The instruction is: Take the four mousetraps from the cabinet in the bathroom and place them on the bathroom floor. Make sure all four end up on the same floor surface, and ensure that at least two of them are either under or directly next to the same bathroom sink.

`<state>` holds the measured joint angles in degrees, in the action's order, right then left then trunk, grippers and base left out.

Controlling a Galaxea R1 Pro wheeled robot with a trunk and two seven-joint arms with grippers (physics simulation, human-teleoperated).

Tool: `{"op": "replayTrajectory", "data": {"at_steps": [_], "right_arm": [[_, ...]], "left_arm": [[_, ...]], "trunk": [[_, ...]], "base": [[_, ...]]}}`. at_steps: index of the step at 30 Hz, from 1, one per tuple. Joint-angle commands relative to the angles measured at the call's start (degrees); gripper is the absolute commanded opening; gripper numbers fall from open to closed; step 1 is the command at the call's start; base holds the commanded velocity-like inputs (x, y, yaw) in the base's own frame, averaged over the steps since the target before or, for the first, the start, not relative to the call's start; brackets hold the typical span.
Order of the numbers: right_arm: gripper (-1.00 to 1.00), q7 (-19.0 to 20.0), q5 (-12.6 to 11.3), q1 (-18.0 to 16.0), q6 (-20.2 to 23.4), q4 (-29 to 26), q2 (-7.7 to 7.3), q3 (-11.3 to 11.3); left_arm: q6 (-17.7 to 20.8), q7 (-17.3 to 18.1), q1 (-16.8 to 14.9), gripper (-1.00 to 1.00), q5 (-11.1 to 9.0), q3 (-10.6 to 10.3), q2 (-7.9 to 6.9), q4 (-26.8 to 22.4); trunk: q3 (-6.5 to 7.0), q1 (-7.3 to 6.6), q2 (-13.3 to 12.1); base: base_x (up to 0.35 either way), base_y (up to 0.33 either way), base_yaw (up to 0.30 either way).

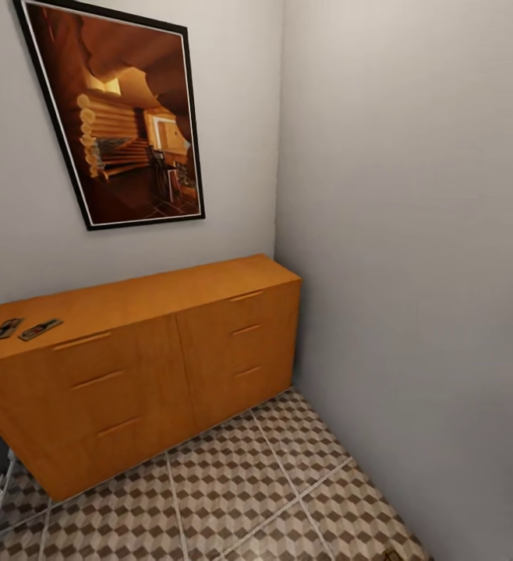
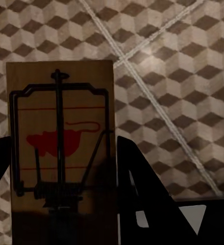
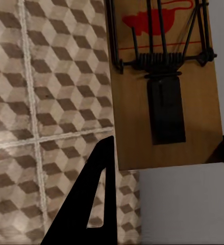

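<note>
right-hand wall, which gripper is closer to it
Right, likely. The right gripper, shut on a trap, has the wall directly beside that trap. The left gripper holds its trap over open floor, tiles on every side.

Pale corner walls (image 1: 412, 234), framed (perhaps cabin-scene) picture (image 1: 116, 109)

Two mousetraps (image 1: 7, 328) (image 1: 40, 329) are lying flat on the cabinet's (image 1: 163, 296) left end. A tan trap (image 2: 60, 148) with a red mouse print is hanging over the floor (image 2: 183, 76); another (image 3: 165, 87) likewise.
</note>
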<state>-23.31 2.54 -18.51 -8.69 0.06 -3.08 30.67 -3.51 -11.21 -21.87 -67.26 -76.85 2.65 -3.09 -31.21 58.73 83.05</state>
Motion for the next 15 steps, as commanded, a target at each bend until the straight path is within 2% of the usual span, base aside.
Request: {"op": "replayTrajectory", "data": {"at_steps": [1, 15], "right_arm": [[-1.00, -0.05, 0.18, -0.03, -0.21, 0.03, 0.00, -0.17], [-1.00, 1.23, 0.19, 0.66, -0.28, -0.12, 0.09, -0.12]], "left_arm": [[-0.10, -0.31, -0.02, -1.00, -0.33, -0.49, -0.01, -0.08], [-0.10, -0.31, -0.01, -1.00, -0.34, -0.49, -0.10, -0.08]], "trunk": [[-0.05, 0.00, 0.03], [-0.05, 0.00, 0.03]], "base": [[0.000, 0.000, -0.284], [0.000, 0.000, -0.284]]}}
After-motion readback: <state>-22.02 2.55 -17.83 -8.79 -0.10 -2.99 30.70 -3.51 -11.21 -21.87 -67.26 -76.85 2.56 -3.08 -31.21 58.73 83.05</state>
